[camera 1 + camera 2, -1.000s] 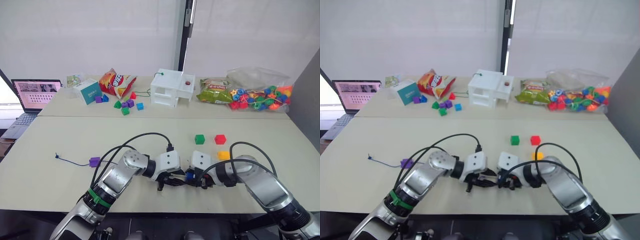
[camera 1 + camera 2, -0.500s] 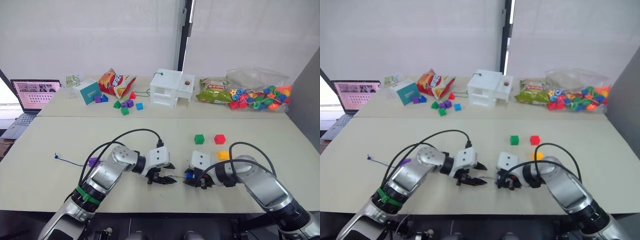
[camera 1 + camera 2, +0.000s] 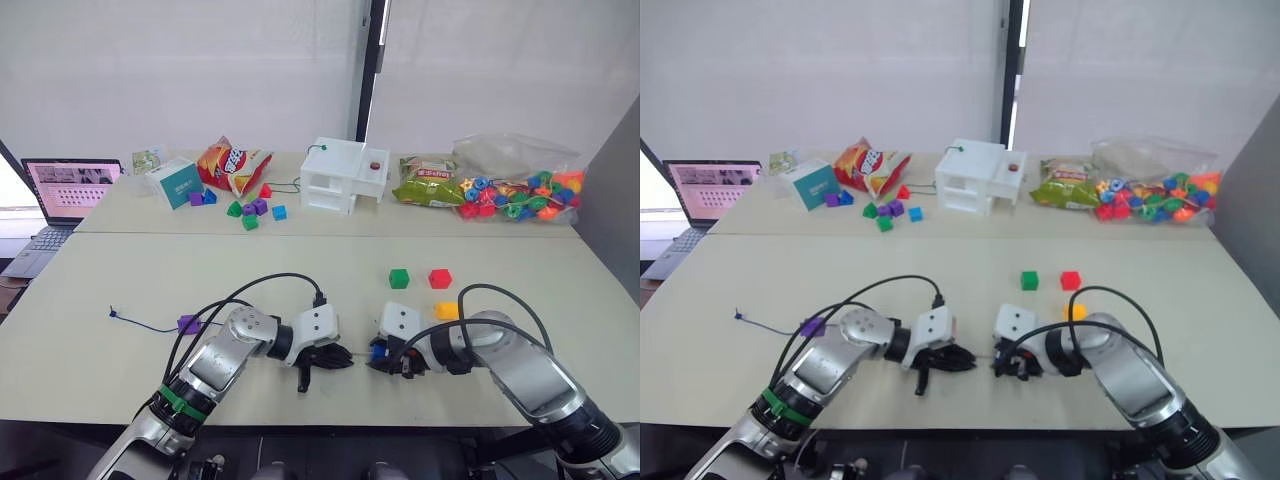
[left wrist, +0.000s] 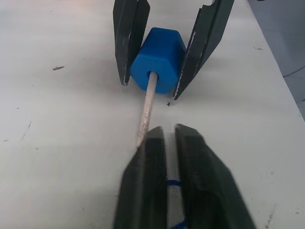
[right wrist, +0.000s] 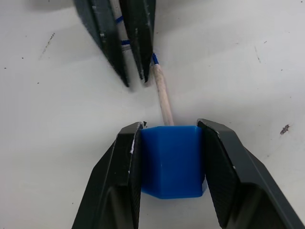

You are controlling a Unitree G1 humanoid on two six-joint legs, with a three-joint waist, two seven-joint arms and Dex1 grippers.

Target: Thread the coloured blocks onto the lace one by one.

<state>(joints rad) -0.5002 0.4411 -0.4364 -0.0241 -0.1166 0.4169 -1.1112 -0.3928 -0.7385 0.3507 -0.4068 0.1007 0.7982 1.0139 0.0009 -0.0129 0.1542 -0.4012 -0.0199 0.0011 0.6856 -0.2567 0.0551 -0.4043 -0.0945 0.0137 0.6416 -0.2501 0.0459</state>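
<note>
The right gripper (image 5: 169, 143) pinches a small blue plastic cube bead (image 5: 171, 160) between its two black fingers, low over the pale tabletop (image 3: 120, 270). The pale stiff tip (image 4: 147, 102) of the thin dark blue lace (image 3: 150, 327) is pushed into the bead's hole. The left gripper (image 4: 170, 143) has its fingers nearly closed over the lace just behind that tip, facing the right gripper at close range.

A purple cube bead (image 3: 188, 324) sits on the lace further back, towards its far end at the robot's left. A green cube (image 3: 399, 278) and a red cube (image 3: 440, 278) lie side by side ahead of the right arm, and a yellow cube (image 3: 447, 310) lies nearer it.

At the back stand a teal box (image 3: 176, 182), a red snack bag (image 3: 232, 163) and a green snack bag (image 3: 428, 184); their printing seems too small to read. An open laptop (image 3: 62, 195) sits at far left.
</note>
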